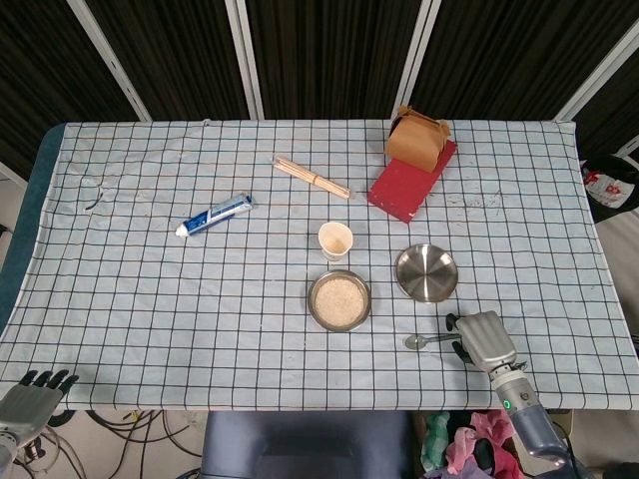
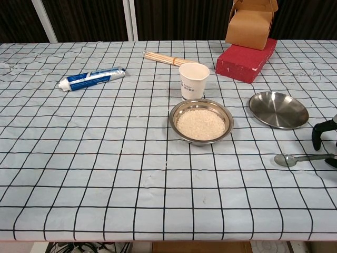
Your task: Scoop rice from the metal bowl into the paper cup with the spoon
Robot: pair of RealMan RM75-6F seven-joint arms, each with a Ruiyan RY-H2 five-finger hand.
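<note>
A metal bowl (image 1: 338, 300) (image 2: 201, 122) filled with white rice sits near the table's middle. Just behind it stands the paper cup (image 1: 335, 241) (image 2: 194, 80), upright. To the right of the bowl, a metal spoon (image 1: 425, 340) (image 2: 298, 158) lies flat on the cloth. My right hand (image 1: 483, 338) (image 2: 322, 132) hovers at the spoon's handle end, its thumb low at the handle's near side; the chest view shows only its edge. Off the table's near-left corner hangs my left hand (image 1: 36, 392), fingers spread and holding nothing.
An empty metal dish (image 1: 427, 272) (image 2: 278, 109) lies behind the spoon. A red box (image 1: 410, 183) with a brown carton (image 1: 417, 137) on it stands at the back right. Chopsticks (image 1: 311, 177) and a toothpaste tube (image 1: 216, 215) lie farther left.
</note>
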